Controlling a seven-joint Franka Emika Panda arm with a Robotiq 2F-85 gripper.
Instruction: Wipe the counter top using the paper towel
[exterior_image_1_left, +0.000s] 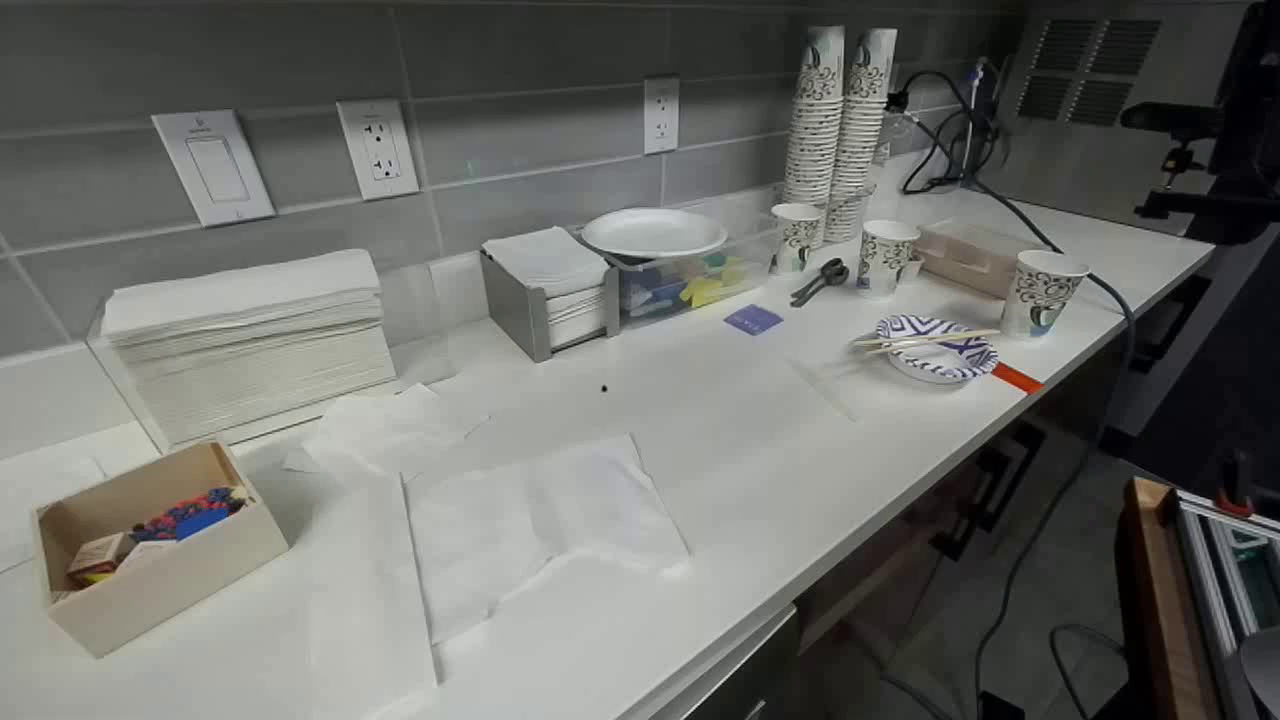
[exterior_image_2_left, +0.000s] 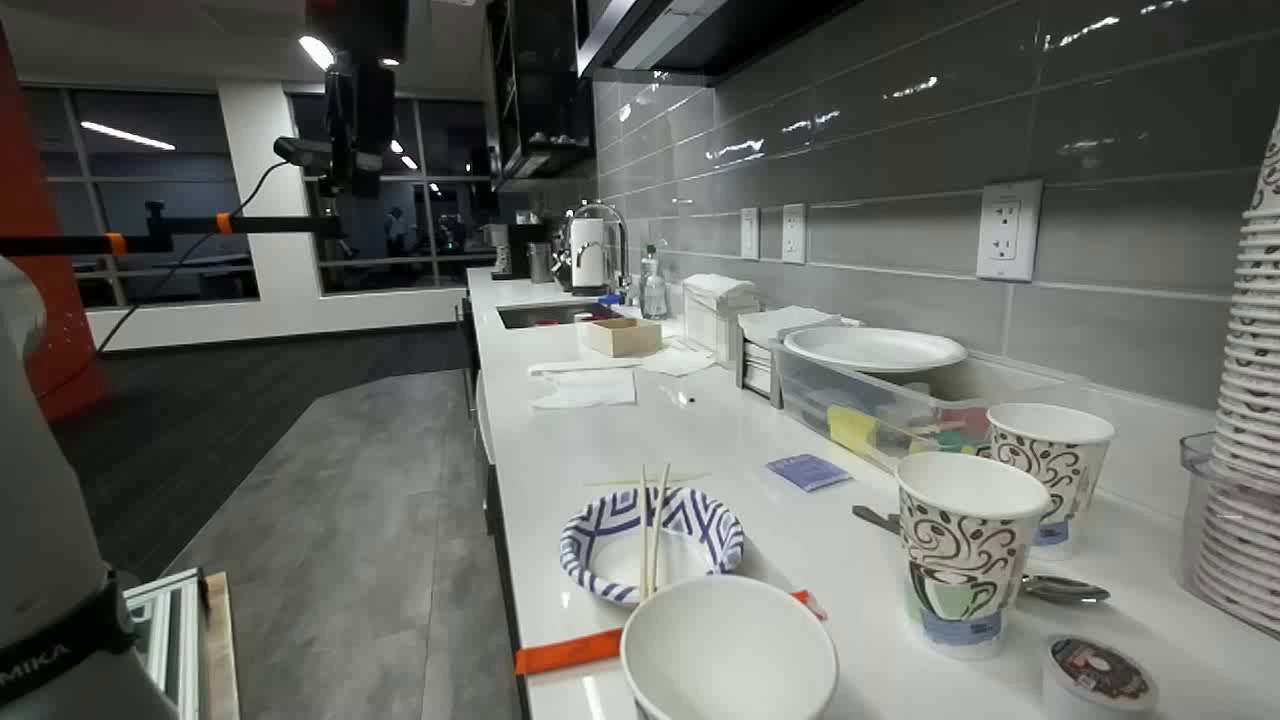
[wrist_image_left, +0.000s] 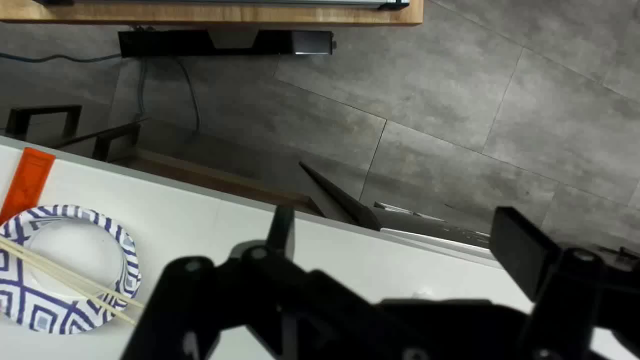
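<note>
Panda arm: standing off the front edge of the counter, partly in sight from here
Robotiq gripper: aimed downward across that edge, jaws parted wide, released
Paper towel sheets: lying near the wooden box

Pincer cut off @ btm, wrist vw; speck too sm. to ID.

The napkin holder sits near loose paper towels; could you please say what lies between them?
Between the loose paper towels and the napkin holder lies a dark speck, too small to identify, visible in both exterior views.
</note>
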